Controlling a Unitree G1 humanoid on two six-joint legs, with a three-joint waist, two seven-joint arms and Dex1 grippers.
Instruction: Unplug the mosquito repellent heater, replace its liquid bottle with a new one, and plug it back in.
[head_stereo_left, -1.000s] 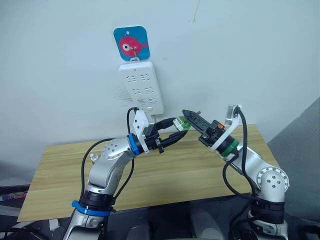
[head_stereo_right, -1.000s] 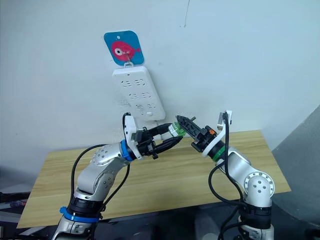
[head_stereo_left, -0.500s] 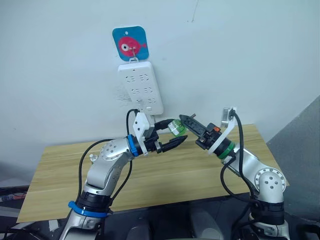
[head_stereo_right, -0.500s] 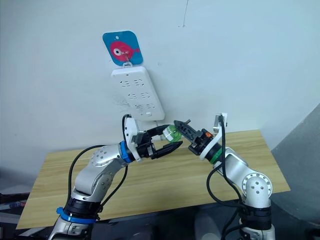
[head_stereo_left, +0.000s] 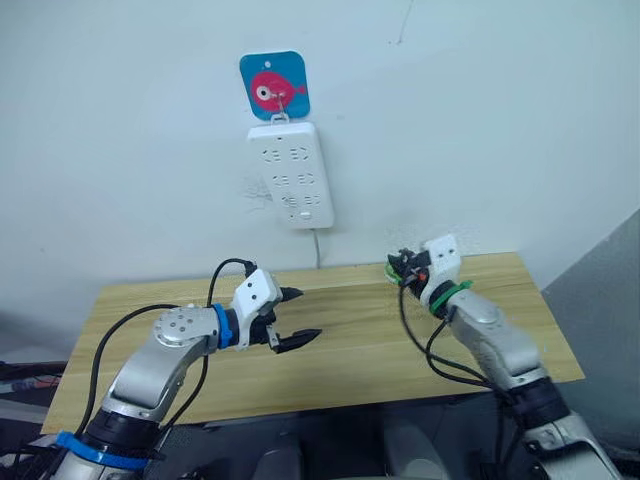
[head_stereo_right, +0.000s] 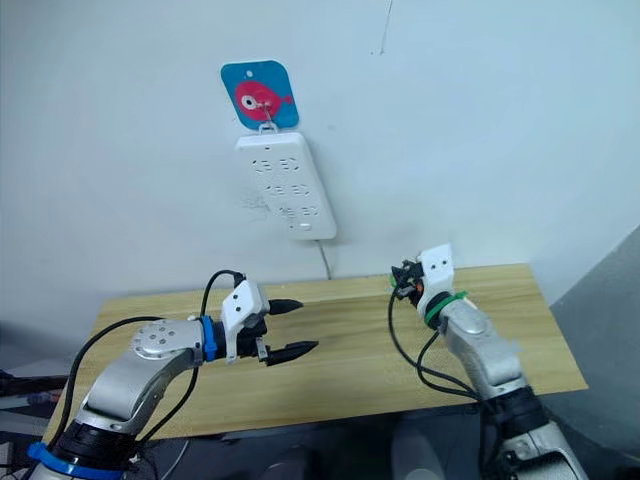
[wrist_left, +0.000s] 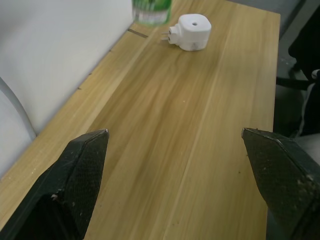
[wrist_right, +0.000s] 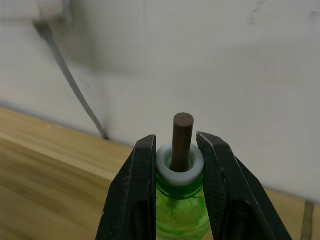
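Moments after meeting just below the power strip with a green liquid bottle between them, the robot's two arms have drawn apart. The left gripper now hangs low and to the left of the strip, over the wooden table, its black fingers spread wide with nothing between them. The right gripper has gone below and to the right of the strip, near the wall, with a glimpse of green at its tip.

The handover appears complete: the bottle has passed to the right arm alone, and the left is free for the next grasp, probably the heater.

Seen from the right wrist, the grip is plain. Both fingers are clamped on the bottle's white collar, the brown wick standing up between them, and the strip's cable runs down the wall behind.

Seen from the left wrist, the mosquito repellent heater lies unplugged on the tabletop, well away from the strip, its prongs toward a green bottle just beside it at the wall. That is the bottle the right gripper holds.

No socket on the strip is occupied, so the refit and replugging remain to be done.
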